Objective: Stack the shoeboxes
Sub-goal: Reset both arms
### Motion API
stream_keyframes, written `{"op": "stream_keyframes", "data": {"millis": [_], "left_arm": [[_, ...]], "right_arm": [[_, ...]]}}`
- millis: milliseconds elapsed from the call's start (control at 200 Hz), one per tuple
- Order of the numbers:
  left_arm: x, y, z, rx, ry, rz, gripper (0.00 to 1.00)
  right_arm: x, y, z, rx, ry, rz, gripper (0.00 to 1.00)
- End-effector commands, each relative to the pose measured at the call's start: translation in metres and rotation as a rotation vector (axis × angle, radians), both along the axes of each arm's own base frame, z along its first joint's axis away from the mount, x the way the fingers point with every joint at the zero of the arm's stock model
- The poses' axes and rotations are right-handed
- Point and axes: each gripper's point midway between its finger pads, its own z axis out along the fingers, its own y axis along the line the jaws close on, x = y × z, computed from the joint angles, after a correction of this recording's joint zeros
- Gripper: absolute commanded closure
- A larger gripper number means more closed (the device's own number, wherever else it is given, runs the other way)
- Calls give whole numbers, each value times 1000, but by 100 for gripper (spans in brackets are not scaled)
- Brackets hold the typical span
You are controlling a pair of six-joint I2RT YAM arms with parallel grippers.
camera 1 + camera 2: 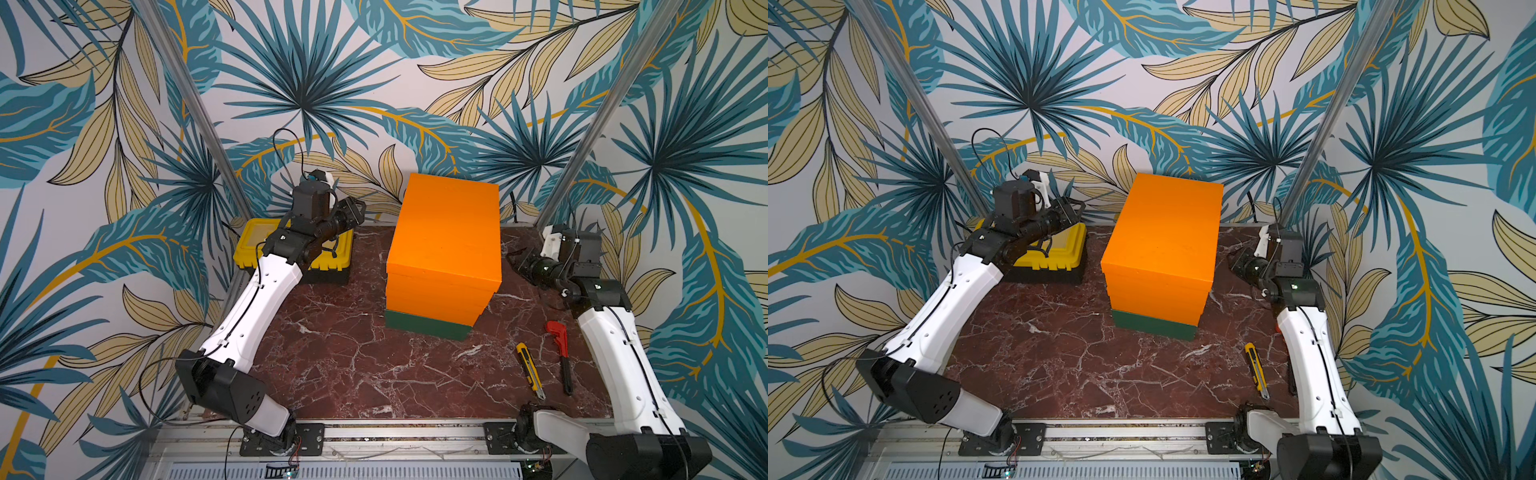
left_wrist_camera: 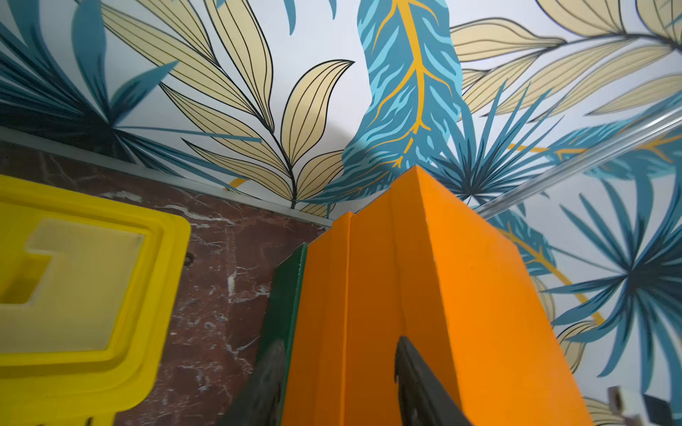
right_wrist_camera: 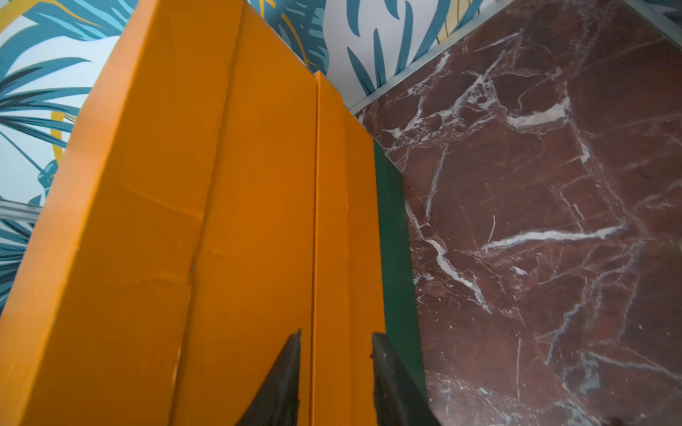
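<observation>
Since all three boxes are seen resting one upon another, the stacking itself is judged complete and the release step is taken to be in hand. The green box (image 1: 428,328) is set on the marble table (image 1: 332,365) near its middle. The lower orange box (image 1: 436,301) is carried on it, and the top orange box (image 1: 446,228) is carried on that. Small steps are visible between the boxes in both wrist views; whether these are lid rims or true offsets cannot be told.

The left gripper (image 2: 339,343) is held beside the stack, near the yellow toolbox (image 1: 253,245). Its jaws are parted and nothing is held between them. The right gripper (image 3: 336,333) is held close to the opposite side of the stack, likewise with jaws parted and nothing gripped. In both top views a clear gap is seen between the left gripper and the cardboard. At the right gripper, contact cannot be ruled out.

For the next move, a straight withdrawal away from the stack is called for, so that no box is dragged or tipped. Care is required on the right side, where a utility knife (image 1: 530,370) and a red wrench (image 1: 561,349) are laid on the table beside the arm. If closer alignment is wanted, a light squaring push may be considered first.
</observation>
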Motion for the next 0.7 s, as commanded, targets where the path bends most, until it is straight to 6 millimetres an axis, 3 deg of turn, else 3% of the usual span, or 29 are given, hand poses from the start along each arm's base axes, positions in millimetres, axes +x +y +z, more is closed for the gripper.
{"op": "stream_keyframes", "data": {"millis": [0,85,110,130,155,170,421,696], "left_arm": [[-17,23,-9,89,-15,62,23],[-30,39,-13,133,-28,109,9],[-35,44,-14,145,-34,123,0],[-38,45,-14,152,-38,125,0],[-41,52,-15,168,-44,146,0],[-43,55,-15,177,-46,159,0],[-79,83,-26,234,-102,229,0],[-102,104,-61,283,-112,290,1]], "right_arm": [[-19,-20,-8,-115,0,-66,44],[-28,-28,-5,-161,-30,-105,28],[-30,-30,-5,-171,-32,-113,24],[-32,-32,-5,-180,-35,-121,21],[-33,-33,-5,-188,-35,-124,5],[-34,-34,-6,-194,-33,-125,1],[-35,-33,-25,-214,-6,-104,0],[-39,-31,-45,-219,-39,-94,1]]}}
